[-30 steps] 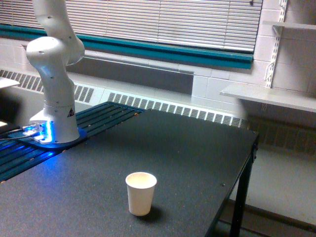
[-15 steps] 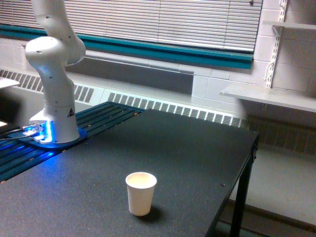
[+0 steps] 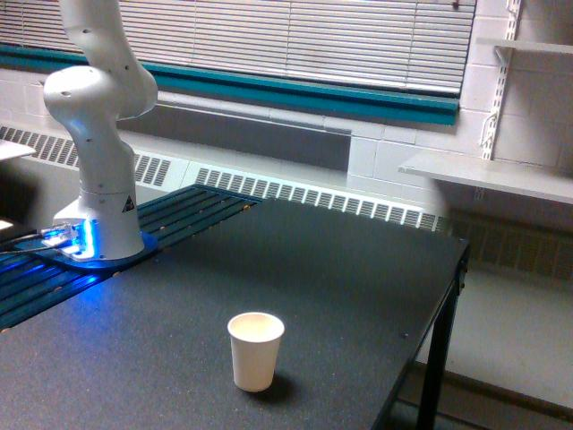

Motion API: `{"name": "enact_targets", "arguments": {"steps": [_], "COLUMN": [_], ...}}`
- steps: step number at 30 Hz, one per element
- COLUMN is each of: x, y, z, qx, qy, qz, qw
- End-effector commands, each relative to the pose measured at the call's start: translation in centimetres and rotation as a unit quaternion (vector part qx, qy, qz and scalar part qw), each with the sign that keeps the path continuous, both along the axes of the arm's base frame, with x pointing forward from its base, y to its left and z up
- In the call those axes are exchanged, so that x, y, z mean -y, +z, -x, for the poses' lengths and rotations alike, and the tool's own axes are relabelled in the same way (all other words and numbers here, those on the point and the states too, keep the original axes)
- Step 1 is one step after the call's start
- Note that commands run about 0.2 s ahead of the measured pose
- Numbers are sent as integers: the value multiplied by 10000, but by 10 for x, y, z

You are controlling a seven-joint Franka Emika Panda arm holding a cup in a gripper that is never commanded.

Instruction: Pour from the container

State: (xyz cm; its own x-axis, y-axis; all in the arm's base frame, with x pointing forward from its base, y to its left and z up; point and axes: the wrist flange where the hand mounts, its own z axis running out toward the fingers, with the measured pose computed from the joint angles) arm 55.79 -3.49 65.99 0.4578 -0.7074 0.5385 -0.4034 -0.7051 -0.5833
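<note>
Pincer and the clear container are both out of frame, so their state and position cannot be told; only the arm's base and lower links show at upper left. A white paper cup stands upright at lower centre of the dark surface, down and to the right of the base.

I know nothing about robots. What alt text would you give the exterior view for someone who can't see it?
A small white paper cup stands upright and alone on a dark table. Behind it, at the view's left, a white robot arm rises from a blue-lit base out of the top of the frame, so its gripper is unseen; window blinds fill the back wall.
</note>
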Motion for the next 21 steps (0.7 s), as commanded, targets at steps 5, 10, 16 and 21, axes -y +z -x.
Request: {"name": "enact_targets", "arguments": {"steps": [5,10,16,21], "x": [58,73,83,85], "y": [-66,-106,-157,-189], "z": [9,13,21,26], "qx": [-272,-484,-802,-975], "qy": [-280,-356,-396,-369], "qz": [452,539,589,612], "qw": [9982,9967,9942,9927]}}
